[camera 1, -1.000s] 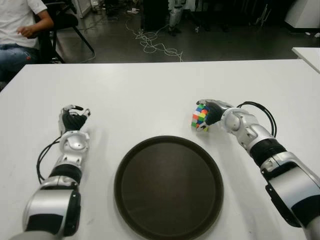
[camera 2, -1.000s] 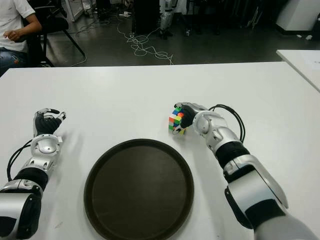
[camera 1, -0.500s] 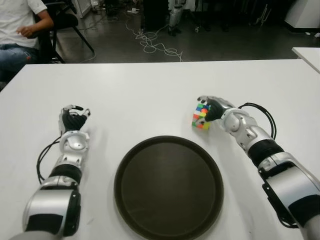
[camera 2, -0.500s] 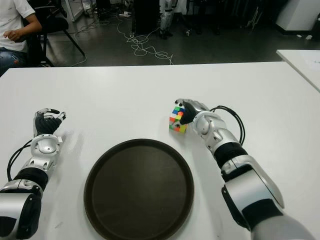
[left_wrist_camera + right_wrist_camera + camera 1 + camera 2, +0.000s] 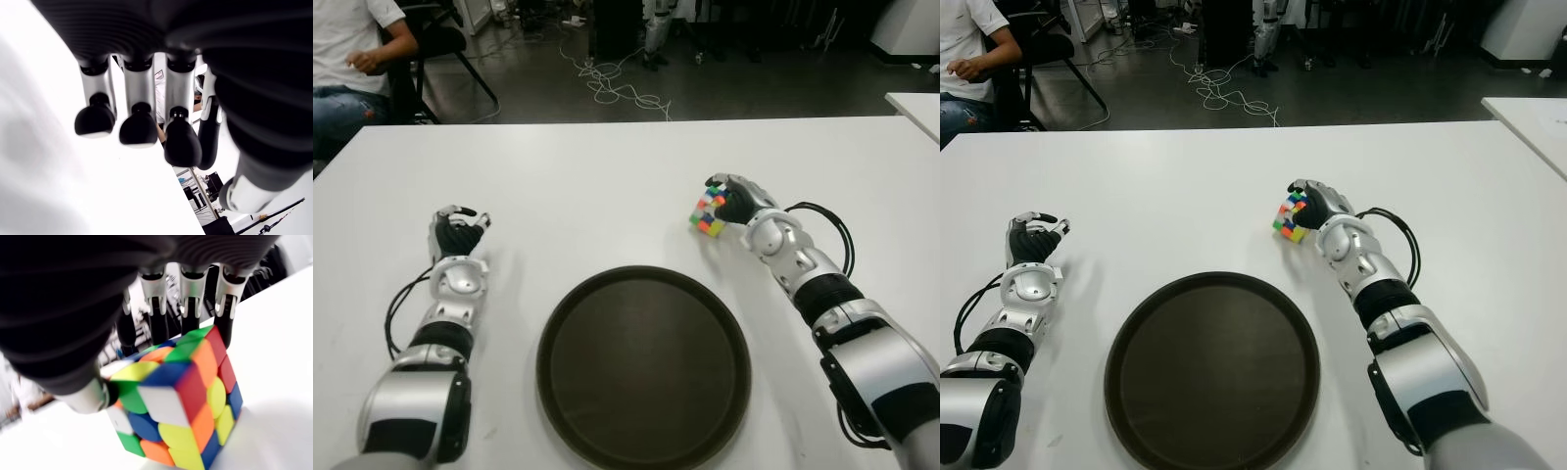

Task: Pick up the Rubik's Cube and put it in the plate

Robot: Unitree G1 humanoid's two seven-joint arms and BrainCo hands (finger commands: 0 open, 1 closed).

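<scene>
A white table (image 5: 607,176) fills most of the scene, with a round dark plate (image 5: 643,367) on its near part. Beyond the plate's far right edge, the right hand (image 5: 736,201) grips the Rubik's Cube (image 5: 709,211), fingers curled over its top, the cube tilted. Left of the plate, the left hand (image 5: 456,232) shows with fingers curled, holding nothing. Past the table lies a dark floor with loose cables (image 5: 612,83); a seated person (image 5: 352,59) shows at the far left corner.
</scene>
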